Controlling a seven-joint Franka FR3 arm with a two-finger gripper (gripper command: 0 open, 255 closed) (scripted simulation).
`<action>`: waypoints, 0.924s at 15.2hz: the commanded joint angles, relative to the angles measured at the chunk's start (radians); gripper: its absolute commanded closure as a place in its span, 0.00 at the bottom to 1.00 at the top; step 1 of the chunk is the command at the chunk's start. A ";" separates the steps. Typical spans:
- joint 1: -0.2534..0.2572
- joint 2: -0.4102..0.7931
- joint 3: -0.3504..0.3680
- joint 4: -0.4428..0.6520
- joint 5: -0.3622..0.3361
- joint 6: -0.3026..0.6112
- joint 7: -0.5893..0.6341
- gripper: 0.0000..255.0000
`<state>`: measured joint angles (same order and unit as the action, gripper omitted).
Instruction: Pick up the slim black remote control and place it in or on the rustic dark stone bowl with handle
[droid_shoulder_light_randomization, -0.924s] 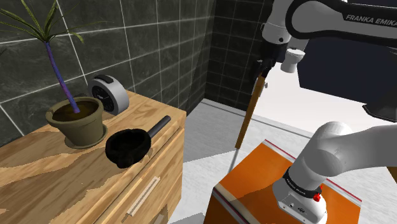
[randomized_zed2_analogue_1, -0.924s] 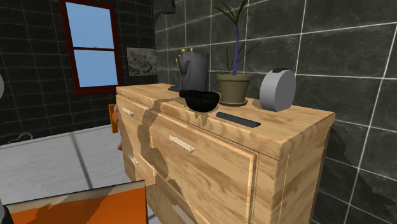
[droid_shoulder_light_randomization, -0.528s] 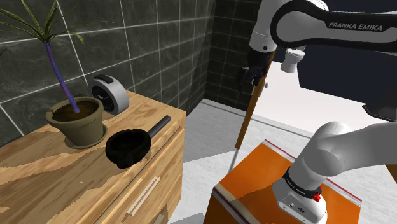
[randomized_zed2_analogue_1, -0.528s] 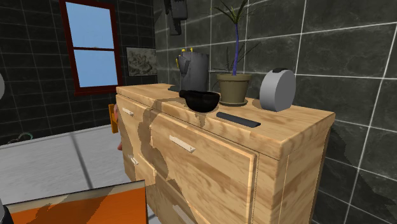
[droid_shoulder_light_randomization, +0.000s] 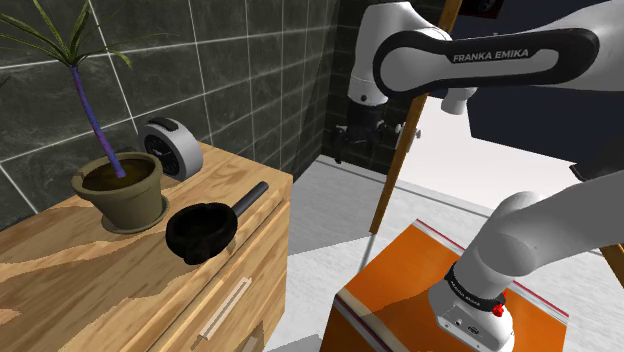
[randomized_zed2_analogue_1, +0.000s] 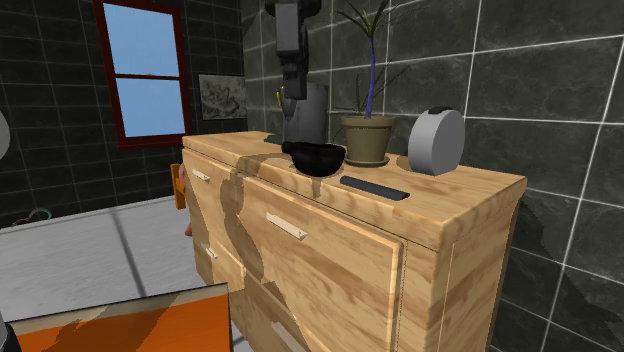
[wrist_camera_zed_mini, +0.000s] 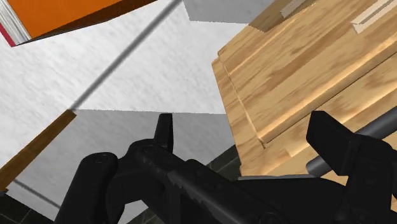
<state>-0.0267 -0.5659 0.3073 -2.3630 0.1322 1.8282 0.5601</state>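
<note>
Where the top of the light wooden chest of drawers (randomized_zed2_analogue_1: 460, 215) nears its front edge, the slim black remote control (randomized_zed2_analogue_1: 375, 187) lies flat, with nothing touching it. Just to the second exterior view's left of it, with a narrow strip of wood between them, sits the dark stone bowl (randomized_zed2_analogue_1: 315, 158). In the shoulder view the two overlap, the remote running from the bowl toward the far end. Behind the bowl stands a thin-leaved plant in a tan pot (randomized_zed2_analogue_1: 367, 140). To the second exterior view's right of the pot, a round grey clock (randomized_zed2_analogue_1: 435, 141) stands by the dark tiled wall (randomized_zed2_analogue_1: 560, 90). The all-black gripper (wrist_camera_zed_mini: 245, 124) hangs in the air out in front of the drawers, above the pale floor (droid_shoulder_light_randomization: 320, 230) and well apart from the remote. Its fingers stand wide apart with nothing between them. A brown wooden pole (droid_shoulder_light_randomization: 393, 180) slants near the arm, above the orange-topped stand (droid_shoulder_light_randomization: 420, 270).
</note>
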 joint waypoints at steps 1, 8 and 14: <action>-0.010 0.061 0.036 0.019 0.022 0.035 0.085 0.00; -0.047 0.320 0.153 0.137 0.045 0.160 0.379 0.00; -0.056 0.573 0.211 0.285 -0.006 0.253 0.636 0.00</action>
<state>-0.0838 -0.0409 0.5089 -2.1115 0.1387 2.0689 1.1448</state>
